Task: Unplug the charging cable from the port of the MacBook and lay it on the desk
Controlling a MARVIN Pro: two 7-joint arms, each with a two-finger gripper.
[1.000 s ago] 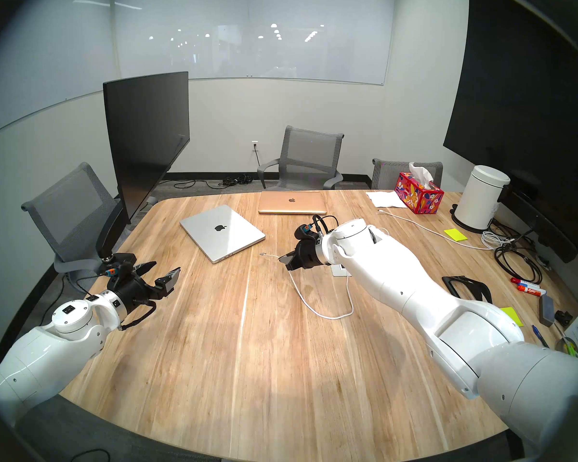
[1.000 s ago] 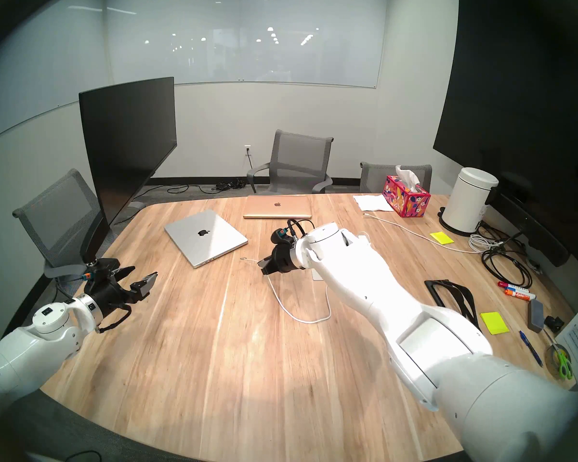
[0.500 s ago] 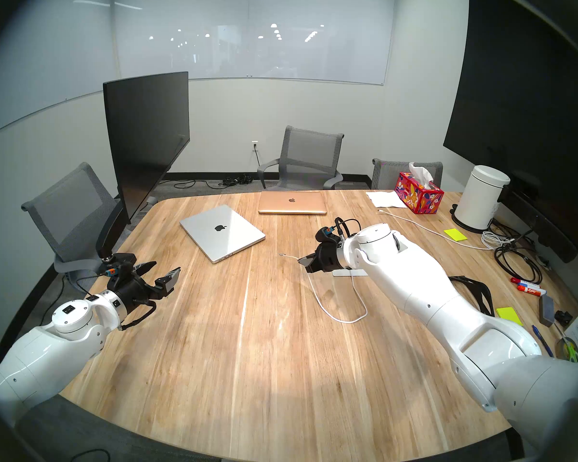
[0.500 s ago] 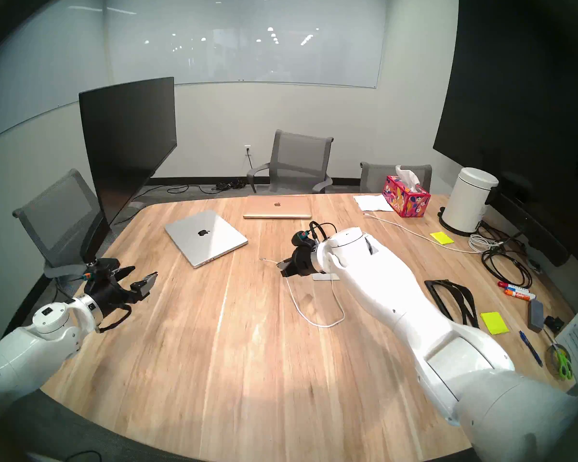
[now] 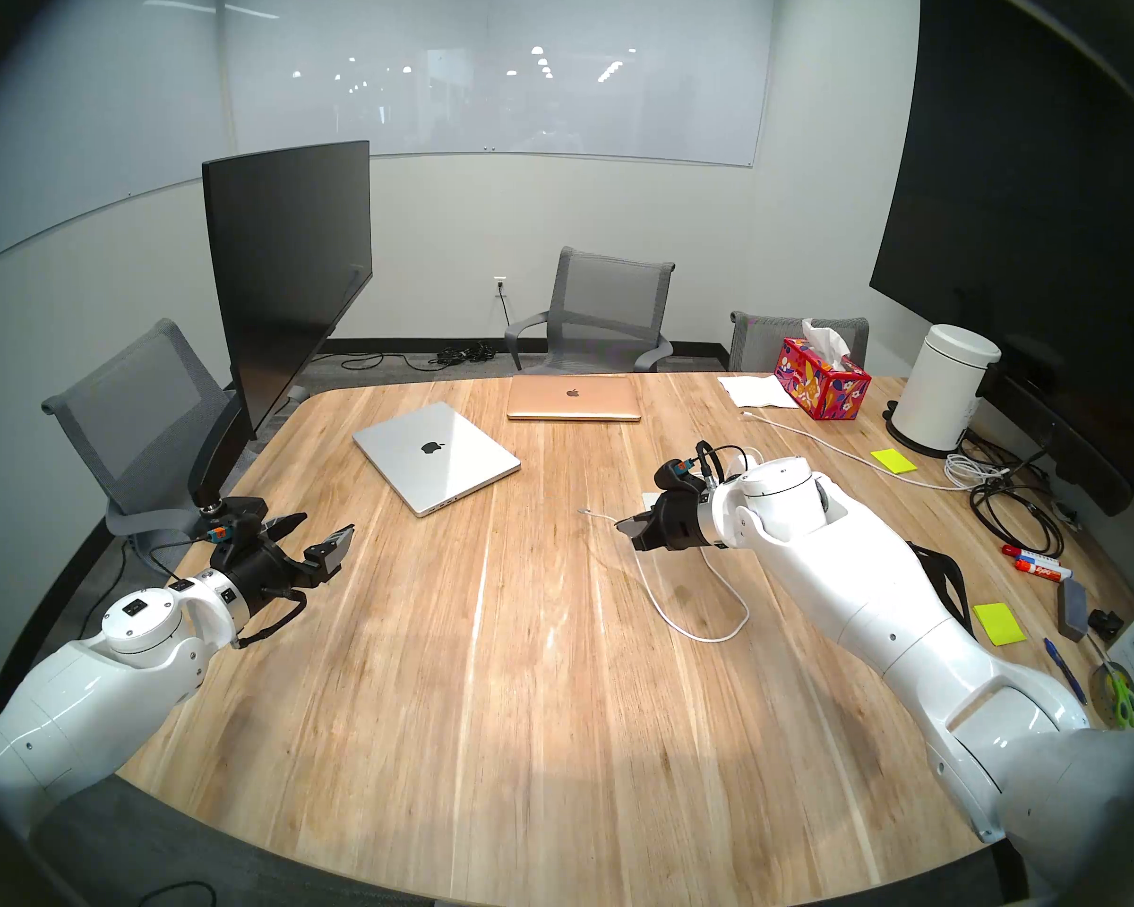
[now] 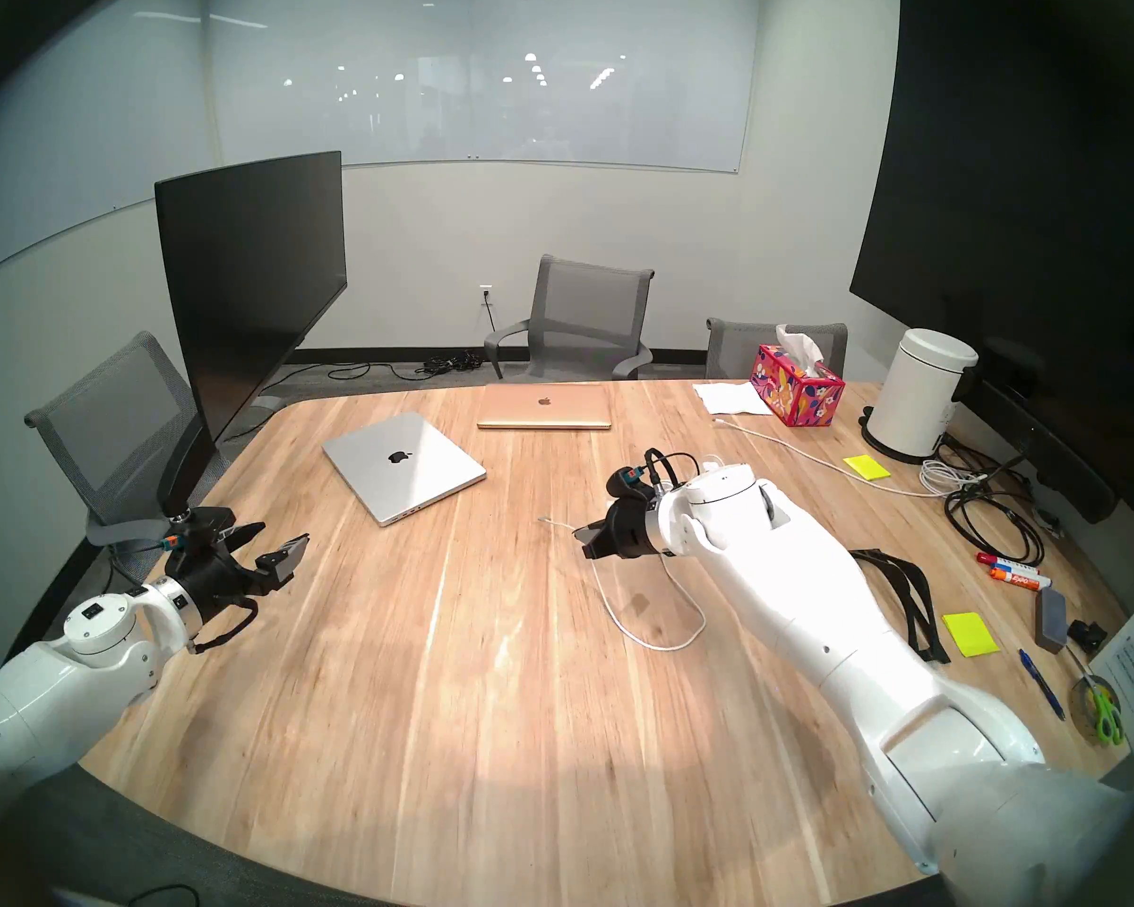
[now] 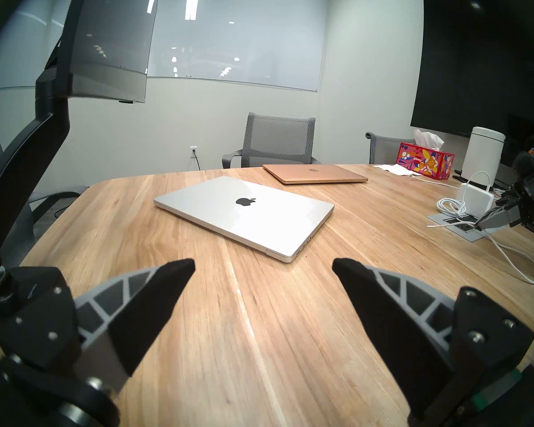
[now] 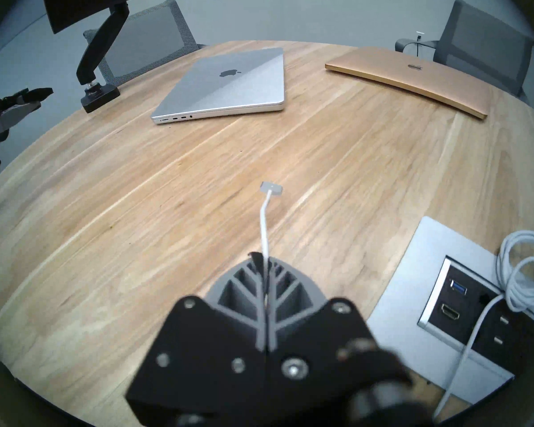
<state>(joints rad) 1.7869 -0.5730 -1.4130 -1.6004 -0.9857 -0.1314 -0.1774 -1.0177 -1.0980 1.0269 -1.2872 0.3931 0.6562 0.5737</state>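
Charging cable [image 8: 264, 223] is free of the MacBook [image 5: 435, 457], its tip hanging over the desk [image 5: 486, 657], pinched in my right gripper [image 8: 263, 264]. I'd lower first, then release so it doesn't flick. Left gripper [image 7: 262, 270] idles wide.

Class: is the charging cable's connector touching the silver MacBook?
Apart. The right wrist view shows bare desk between the connector and MacBook.

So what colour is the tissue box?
Bright pink-red with a flower pattern, clearest in the left head view: tissue box.
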